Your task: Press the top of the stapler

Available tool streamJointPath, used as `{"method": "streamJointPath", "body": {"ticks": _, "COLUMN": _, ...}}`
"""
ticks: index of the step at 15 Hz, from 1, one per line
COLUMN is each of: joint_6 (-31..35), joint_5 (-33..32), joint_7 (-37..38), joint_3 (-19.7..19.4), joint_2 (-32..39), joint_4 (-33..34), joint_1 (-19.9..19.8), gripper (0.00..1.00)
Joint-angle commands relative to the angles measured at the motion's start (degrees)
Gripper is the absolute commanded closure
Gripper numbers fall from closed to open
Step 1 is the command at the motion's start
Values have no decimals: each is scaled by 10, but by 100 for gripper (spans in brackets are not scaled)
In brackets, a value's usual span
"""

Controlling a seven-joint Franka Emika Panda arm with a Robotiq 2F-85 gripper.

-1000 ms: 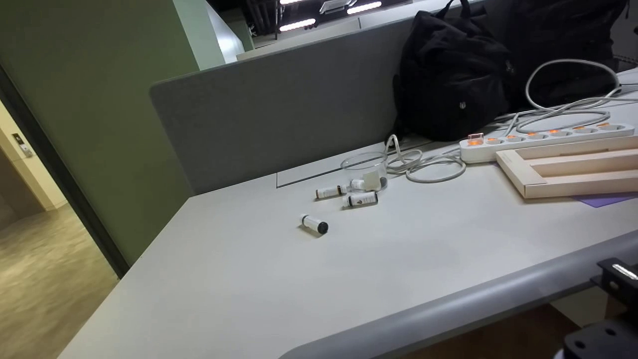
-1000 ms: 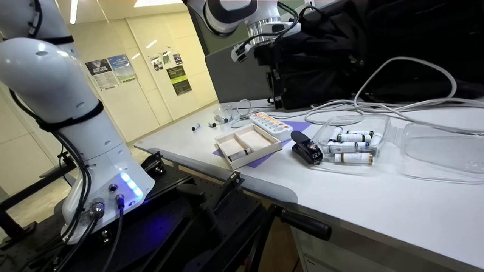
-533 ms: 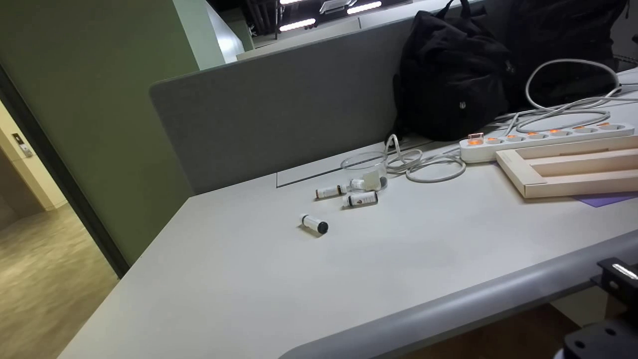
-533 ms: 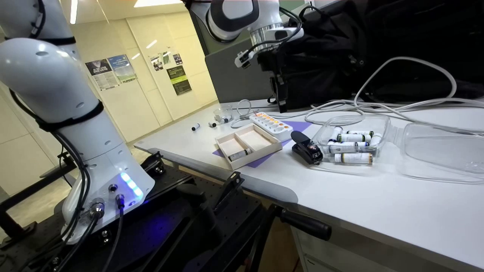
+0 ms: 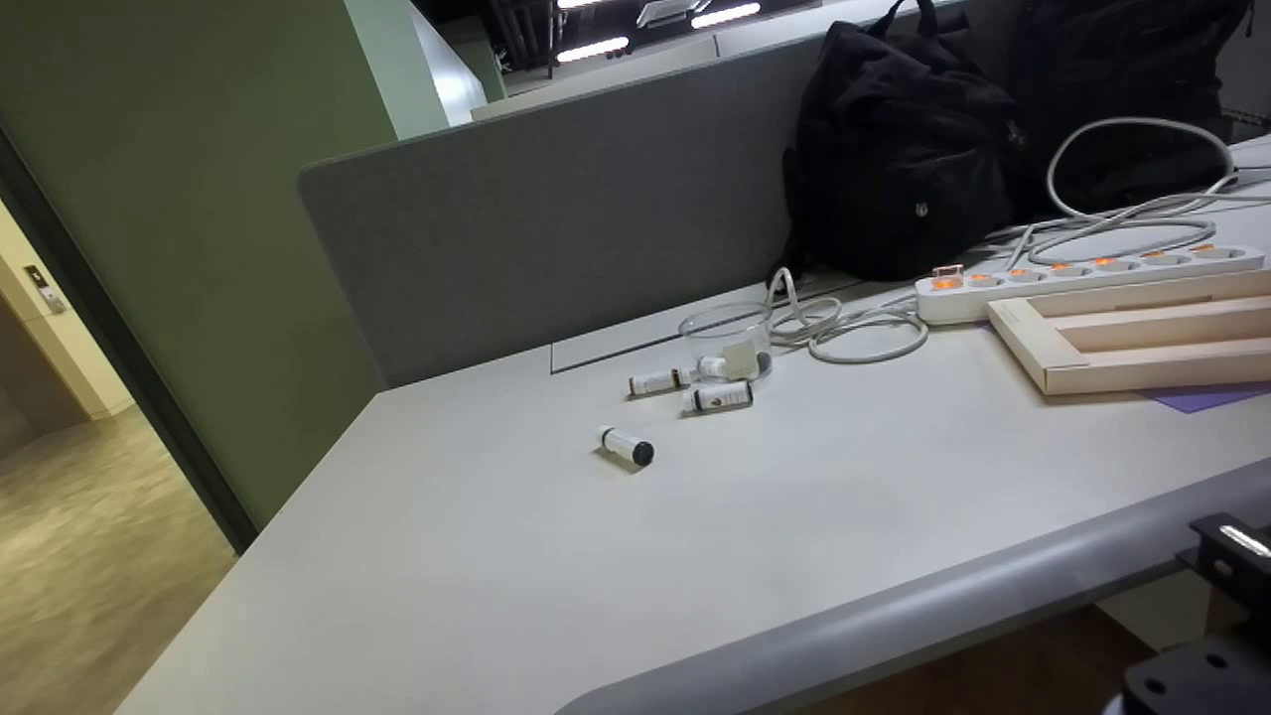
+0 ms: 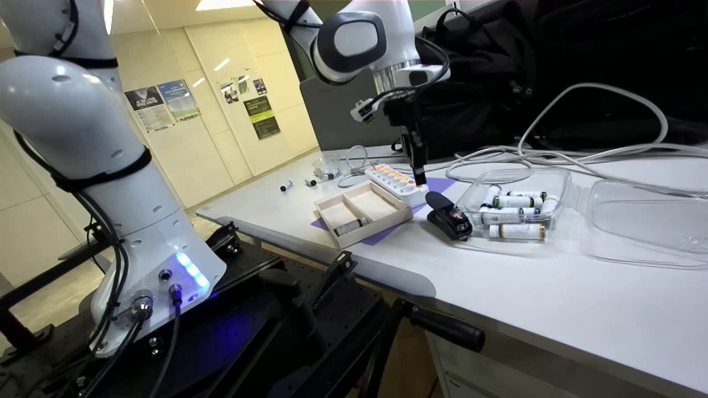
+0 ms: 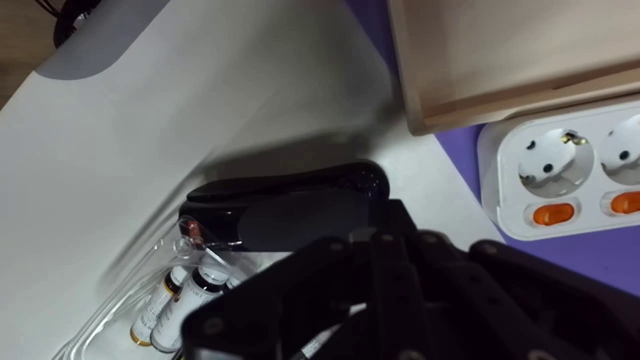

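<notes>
The black stapler stands on the table with its rounded lever end raised, beside the clear container. In the wrist view the stapler lies across the middle with its broad dark top facing up. It is out of view in an exterior view. My gripper points down just above and beside the raised end of the lever, with a small gap showing. In the wrist view the gripper has its fingers together, with nothing seen between them, and the tips overlap the stapler's rounded end.
A white power strip and a wooden tray lie beside the stapler on a purple sheet. A clear container with several small bottles touches or nearly touches the stapler's other side. White cables and black backpacks are behind.
My gripper has moved down and slightly right in the exterior view, from above the table to close over the stapler's raised end. The stapler and other objects have not moved.
</notes>
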Motion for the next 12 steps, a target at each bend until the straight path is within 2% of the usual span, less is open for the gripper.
{"method": "streamJointPath", "body": {"ticks": 1, "joint_6": -1, "joint_5": 10, "joint_7": -3, "joint_3": 0, "joint_2": 24, "joint_4": 21, "joint_1": -3, "gripper": 100}}
{"method": "streamJointPath", "body": {"ticks": 12, "joint_6": -13, "joint_5": 25, "joint_7": -1, "joint_3": -2, "joint_2": 70, "joint_4": 54, "joint_1": -9, "gripper": 100}}
